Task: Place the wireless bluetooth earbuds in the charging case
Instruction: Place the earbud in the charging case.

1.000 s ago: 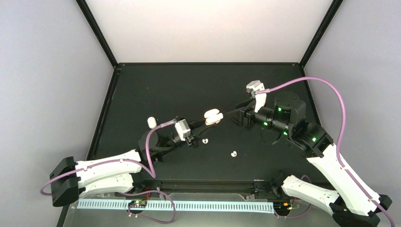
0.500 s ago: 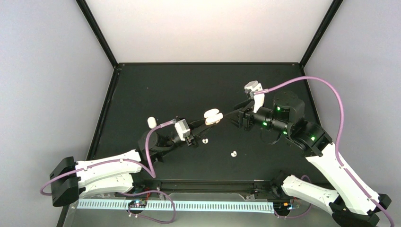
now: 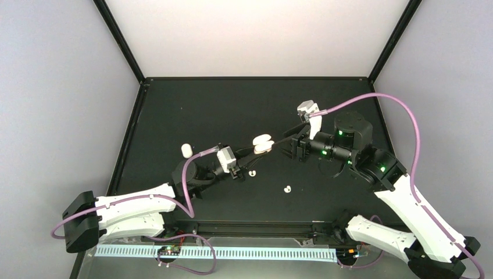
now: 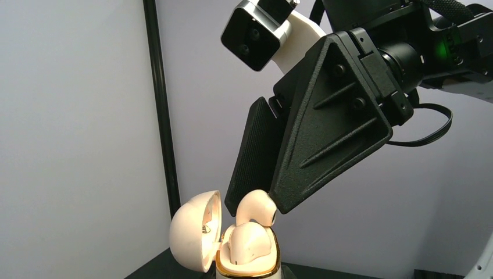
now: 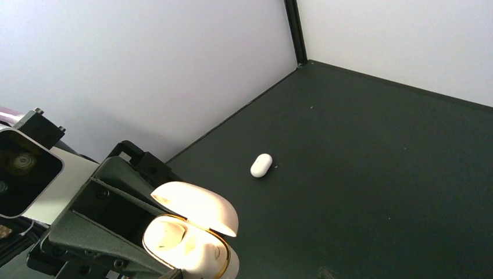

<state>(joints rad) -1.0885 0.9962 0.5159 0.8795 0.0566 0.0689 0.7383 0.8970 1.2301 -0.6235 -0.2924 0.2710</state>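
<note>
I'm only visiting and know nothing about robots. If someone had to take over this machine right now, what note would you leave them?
Left fingers: shut on the open charging case.
Right fingers: open, one tip against an earbud partly in the case.
Done: another earbud appears seated inside.
Left: press the raised one in. Two loose earbuds lie on the table, beside a white capsule, possibly a second case.

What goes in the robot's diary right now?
left gripper: shut on open charging case | right gripper: open, at earbud in case mouth | seated earbud: one | loose earbuds: two on table
</note>
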